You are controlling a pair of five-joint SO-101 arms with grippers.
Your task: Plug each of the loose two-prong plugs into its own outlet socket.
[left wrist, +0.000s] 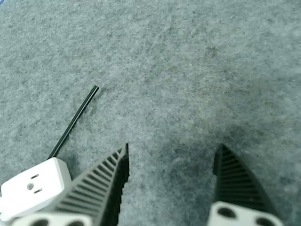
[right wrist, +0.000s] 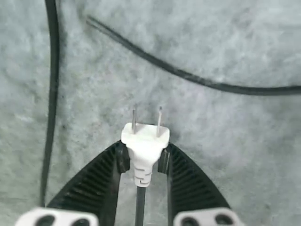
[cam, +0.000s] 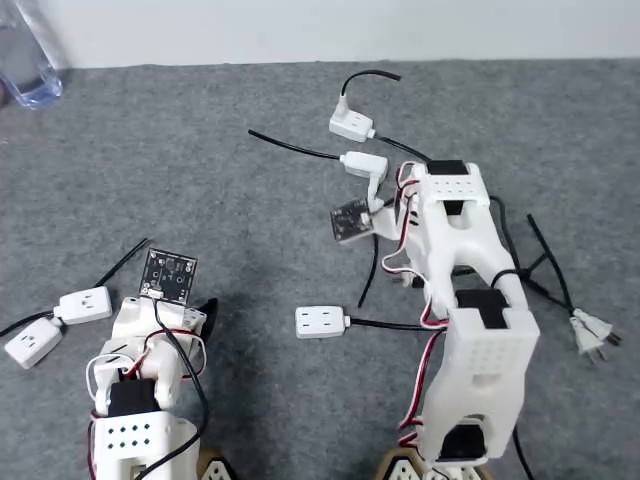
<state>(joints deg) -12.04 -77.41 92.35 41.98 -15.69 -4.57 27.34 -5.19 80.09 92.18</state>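
The plug (right wrist: 143, 143) pinched between the right fingers (right wrist: 101, 183) may twist when pushed in, while the left fingers (left wrist: 106, 181) gape empty.

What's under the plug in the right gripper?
Grey mat, with a black cable lying past the prongs. The patch straight beneath the plug is covered by it.

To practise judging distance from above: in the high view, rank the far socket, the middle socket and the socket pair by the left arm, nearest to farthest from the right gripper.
From the right gripper, shut on a plug:
1. Middle socket, mid-table.
2. Far socket, at the table's far side.
3. Socket pair, far left.
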